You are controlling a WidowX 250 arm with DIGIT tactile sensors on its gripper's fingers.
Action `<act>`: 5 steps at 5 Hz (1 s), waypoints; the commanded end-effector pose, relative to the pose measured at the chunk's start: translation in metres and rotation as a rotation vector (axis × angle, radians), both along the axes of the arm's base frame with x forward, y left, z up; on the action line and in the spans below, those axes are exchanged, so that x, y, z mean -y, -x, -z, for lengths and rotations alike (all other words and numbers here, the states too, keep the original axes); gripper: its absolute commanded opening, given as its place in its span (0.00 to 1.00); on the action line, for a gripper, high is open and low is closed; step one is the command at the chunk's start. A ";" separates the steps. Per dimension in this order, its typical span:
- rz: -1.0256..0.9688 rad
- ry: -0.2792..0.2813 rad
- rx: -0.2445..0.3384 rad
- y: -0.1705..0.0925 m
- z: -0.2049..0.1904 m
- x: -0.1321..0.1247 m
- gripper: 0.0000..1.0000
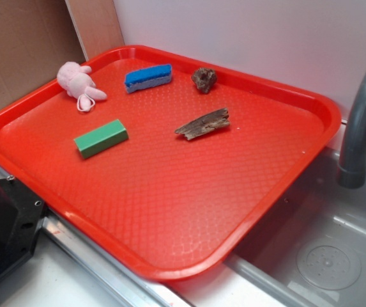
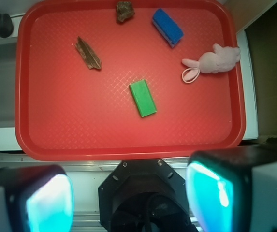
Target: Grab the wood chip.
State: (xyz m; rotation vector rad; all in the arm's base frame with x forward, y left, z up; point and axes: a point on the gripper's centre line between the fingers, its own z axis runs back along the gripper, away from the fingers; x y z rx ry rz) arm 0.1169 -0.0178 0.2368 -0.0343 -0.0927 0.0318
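The wood chip (image 1: 203, 123) (image 2: 88, 53) is a flat, jagged brown-grey splinter lying on the red tray (image 1: 170, 211) (image 2: 80, 125), right of centre in the exterior view. My gripper (image 2: 131, 200) hangs high above the robot base at the tray's near edge, far from the chip. Its two cyan-padded fingers (image 2: 49, 203) stand wide apart with nothing between them. The gripper does not show in the exterior view.
On the tray also lie a green block (image 1: 101, 138) (image 2: 142, 98), a blue sponge (image 1: 148, 77) (image 2: 167, 27), a pink plush toy (image 1: 78, 83) (image 2: 213, 61) and a dark brown lump (image 1: 204, 79) (image 2: 124, 10). A grey faucet (image 1: 361, 121) and sink (image 1: 323, 256) sit beside the tray.
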 end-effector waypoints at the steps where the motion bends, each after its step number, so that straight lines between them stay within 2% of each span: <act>1: 0.000 0.000 0.000 0.000 0.000 0.000 1.00; 2: 0.095 -0.106 -0.017 -0.050 0.050 -0.014 1.00; 3: 0.180 -0.169 -0.014 -0.101 0.099 0.000 1.00; 4: 0.328 -0.122 0.050 -0.151 0.125 0.031 1.00; 5: 0.458 -0.056 0.097 -0.159 0.139 0.062 1.00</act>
